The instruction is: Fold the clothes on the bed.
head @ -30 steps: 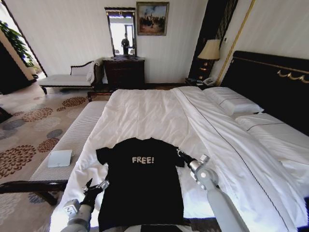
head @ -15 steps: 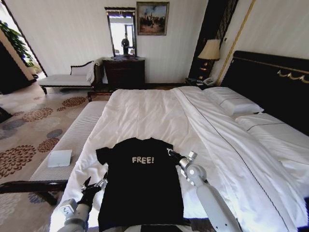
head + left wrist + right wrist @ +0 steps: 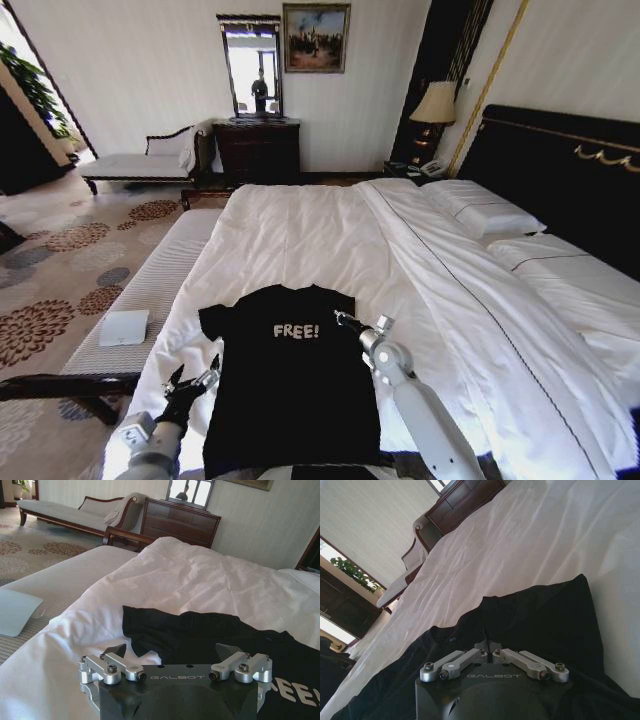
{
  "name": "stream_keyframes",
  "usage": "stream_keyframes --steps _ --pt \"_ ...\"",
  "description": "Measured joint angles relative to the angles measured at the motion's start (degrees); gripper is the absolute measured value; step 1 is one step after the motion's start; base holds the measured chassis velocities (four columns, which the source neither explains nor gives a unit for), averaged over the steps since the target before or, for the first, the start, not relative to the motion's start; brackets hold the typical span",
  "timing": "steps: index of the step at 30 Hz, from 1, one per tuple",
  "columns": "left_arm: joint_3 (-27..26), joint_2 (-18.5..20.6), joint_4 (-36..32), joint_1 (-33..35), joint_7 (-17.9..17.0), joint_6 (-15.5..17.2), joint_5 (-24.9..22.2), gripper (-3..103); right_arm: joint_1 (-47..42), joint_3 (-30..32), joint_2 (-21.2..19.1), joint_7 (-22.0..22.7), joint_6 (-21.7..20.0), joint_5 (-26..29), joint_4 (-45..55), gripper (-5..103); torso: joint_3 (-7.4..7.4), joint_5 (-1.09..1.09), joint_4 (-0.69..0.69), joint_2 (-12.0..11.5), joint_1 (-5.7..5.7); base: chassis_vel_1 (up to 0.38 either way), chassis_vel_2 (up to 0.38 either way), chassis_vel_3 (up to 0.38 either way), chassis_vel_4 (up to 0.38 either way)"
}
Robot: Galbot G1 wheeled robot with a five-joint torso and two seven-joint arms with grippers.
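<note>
T-shirt (image 3: 290,385) on bed (image 3: 330,235), right sleeve being folded inward; collar toward far edge

The T-shirt (image 3: 290,375) lies on the near end of the bed (image 3: 330,240), collar toward the far wall. The left gripper (image 3: 190,381) is placed at its left edge, the right gripper (image 3: 341,319) over its right shoulder, folding the right sleeve inward. A bench (image 3: 150,290) lies left of the bed.
</note>
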Motion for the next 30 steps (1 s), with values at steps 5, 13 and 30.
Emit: stream_keyframes --steps 5,13,30 --pt "-0.3 -0.3 -0.2 0.3 0.0 0.0 -0.1 100 0.5 -0.5 1.0 0.0 0.1 -0.7 -1.5 0 0.0 0.01 0.0 0.0 0.0 0.0 0.0 0.0 0.0" --pt "-0.9 -0.6 -0.2 0.4 -0.3 0.0 -0.1 100 1.2 -0.4 2.1 -0.6 1.3 -1.6 -4.9 0 0.0 0.0 0.0 0.0 0.0 0.0 0.0 0.0 0.0" --pt "-2.7 -1.3 -0.2 0.9 -0.4 0.0 -1.2 100 0.9 -2.0 4.0 1.1 1.0 -1.3 -3.2 18 0.0 0.01 0.0 0.0 0.0 0.0 0.0 0.0 0.0"
